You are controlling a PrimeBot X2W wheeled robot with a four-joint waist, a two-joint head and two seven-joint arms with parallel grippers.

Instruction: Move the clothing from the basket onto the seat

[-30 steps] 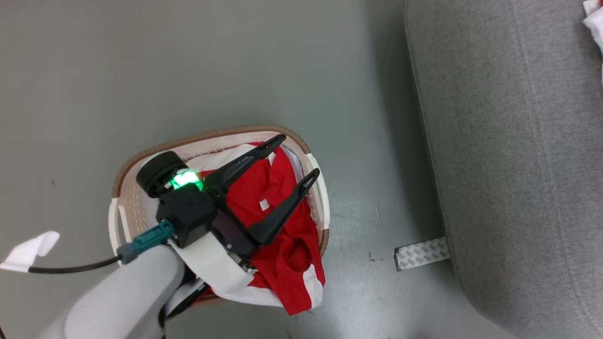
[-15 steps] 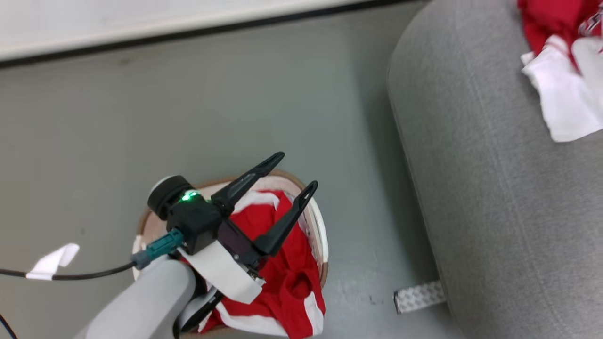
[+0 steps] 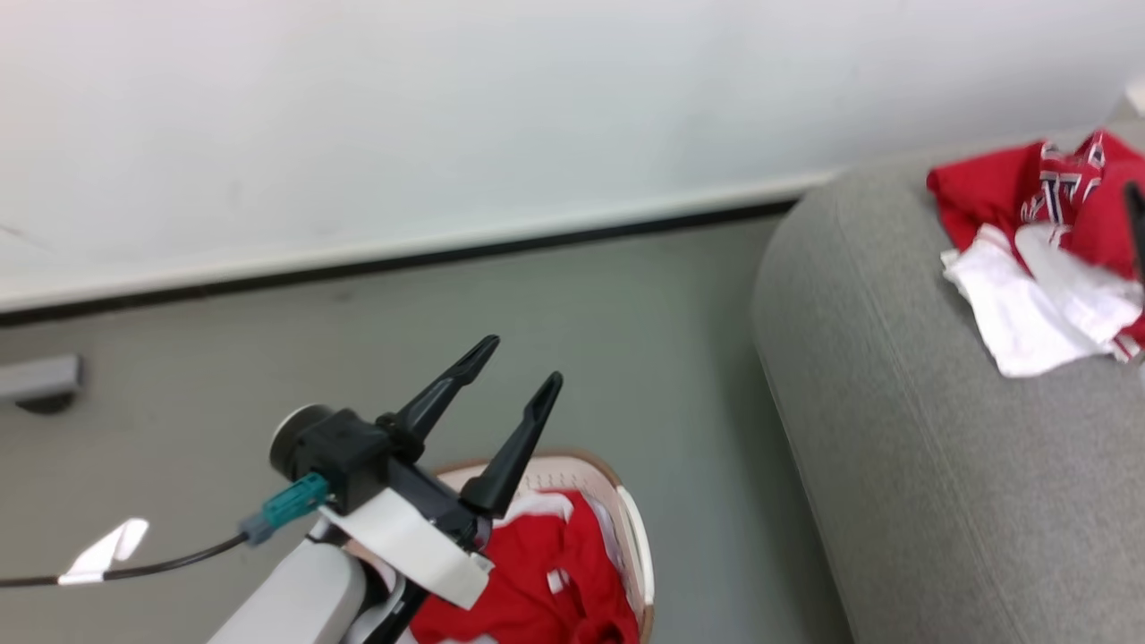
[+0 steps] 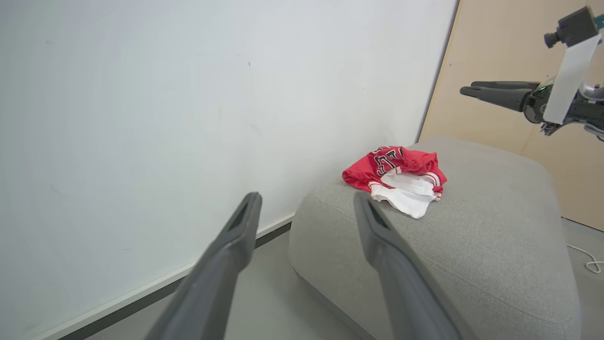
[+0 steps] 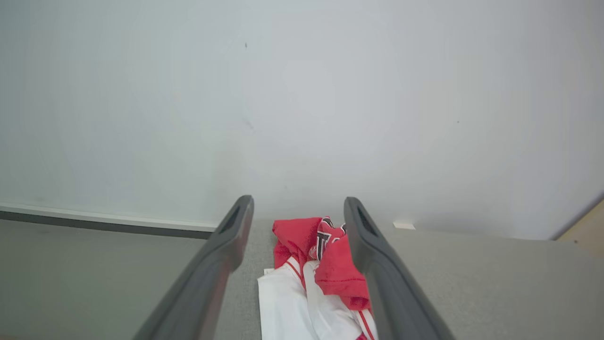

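Red clothing [image 3: 537, 590] lies in the basket [image 3: 637, 546] on the floor [image 3: 626, 313]. Another red-and-white jersey [image 3: 1029, 241] sits near the wall-side edge of the seat [image 3: 939, 465]. The left gripper [image 3: 523, 360] hangs spread and empty above the basket. The right wrist view adds the right gripper [image 5: 297, 202], spread and empty, pointing toward that jersey from a distance. The head camera has tilted up since a second ago, revealing the wall [image 3: 447, 107].

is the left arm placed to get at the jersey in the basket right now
Probably yes: the left tool is open and empty just above the basket, and nothing covers the jersey. But it points toward the wall, so it must tilt down first.
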